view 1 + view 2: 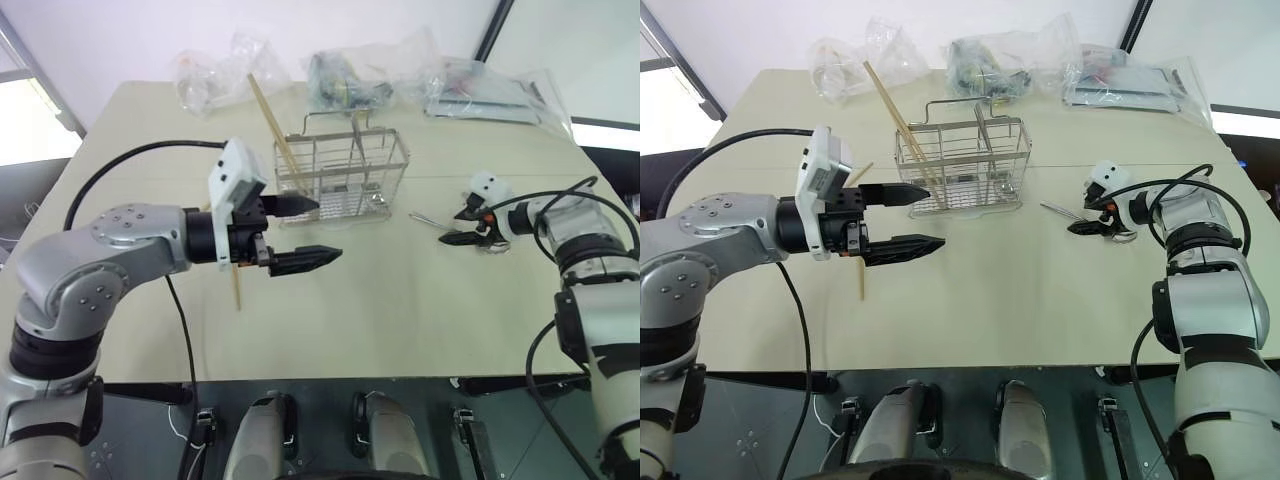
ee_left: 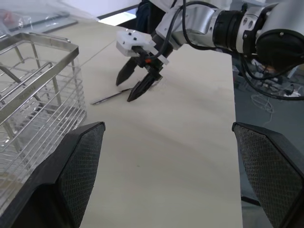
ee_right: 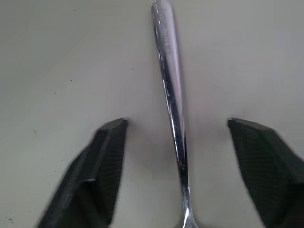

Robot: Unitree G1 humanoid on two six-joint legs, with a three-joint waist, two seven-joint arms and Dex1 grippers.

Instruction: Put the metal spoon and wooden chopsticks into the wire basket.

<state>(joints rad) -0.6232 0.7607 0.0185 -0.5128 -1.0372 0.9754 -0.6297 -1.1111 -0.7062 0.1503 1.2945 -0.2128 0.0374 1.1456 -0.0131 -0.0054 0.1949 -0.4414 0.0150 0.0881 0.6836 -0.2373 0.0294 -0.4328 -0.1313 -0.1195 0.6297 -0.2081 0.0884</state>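
Straddling the metal spoon (image 3: 170,95), the right pincer (image 1: 468,224) sits low over the worktop (image 1: 400,300) with its fingers apart, one on each side of the handle and not yet touching it. To do this step well, I judge the pincer should stay centred on the thin handle, sink until the tips nearly meet the worktop, then pinch squarely so the slim metal does not skid out sideways.

Released wide and holding nothing, the left pincer (image 1: 300,235) hovers in front of the wire basket (image 1: 342,175), where one of the wooden chopsticks (image 1: 272,120) leans out of a compartment; another stick lies on the worktop under the left arm.

From the right wrist the spoon's handle is seen centred between the fingers, which the head views cannot resolve. From the left wrist the right pincer's tips appear just above the handle.
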